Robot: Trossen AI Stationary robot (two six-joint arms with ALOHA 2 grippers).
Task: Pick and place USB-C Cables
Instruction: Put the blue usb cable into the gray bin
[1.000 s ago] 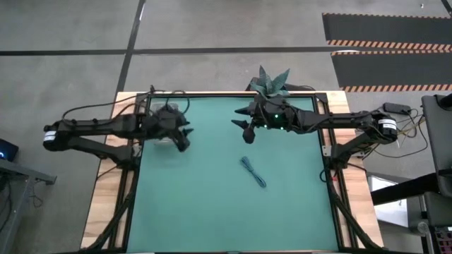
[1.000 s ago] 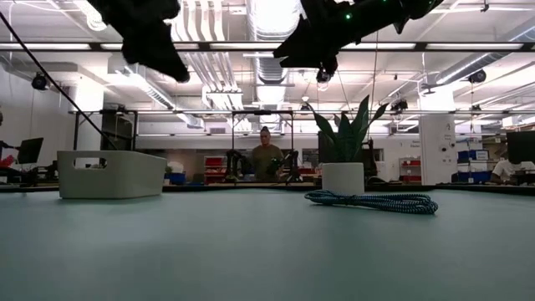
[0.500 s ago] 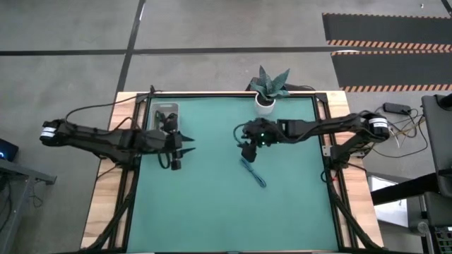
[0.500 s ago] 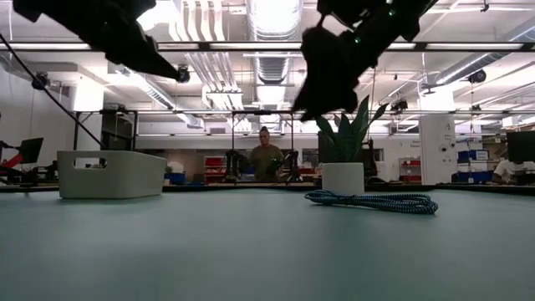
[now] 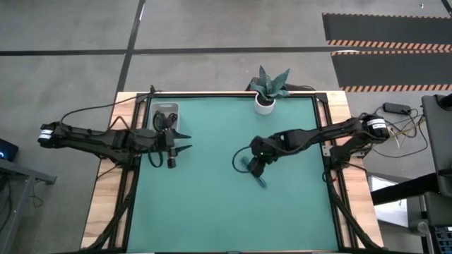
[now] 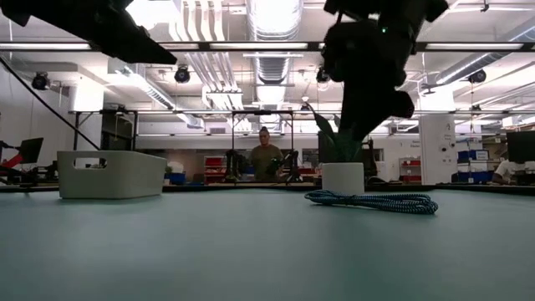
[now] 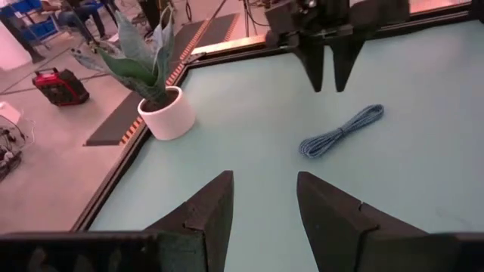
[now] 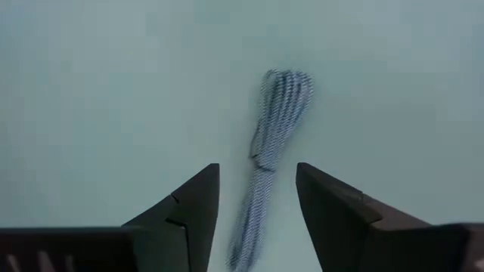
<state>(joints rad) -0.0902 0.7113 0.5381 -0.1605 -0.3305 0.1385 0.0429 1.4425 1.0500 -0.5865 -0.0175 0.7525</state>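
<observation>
- USB-C cable (image 5: 255,173), a teal-blue bundle, lies flat on the green surface (image 5: 212,204), at about 3 o'clock from the surface's centre.
- Right gripper (image 8: 255,198) hangs above the bundle, fingers spread, the cable showing between them; not pinched.
- Left gripper (image 7: 263,198) hovers at about 9 o'clock, fingers spread, holding nothing.
- White bin (image 5: 165,112) sits near 11 o'clock; potted plant (image 5: 268,87) near 12 o'clock.

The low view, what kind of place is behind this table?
Probably an industrial lab or workshop: exposed ceiling ducts, long strip lights, and a person at a workbench with storage shelving behind.
</observation>
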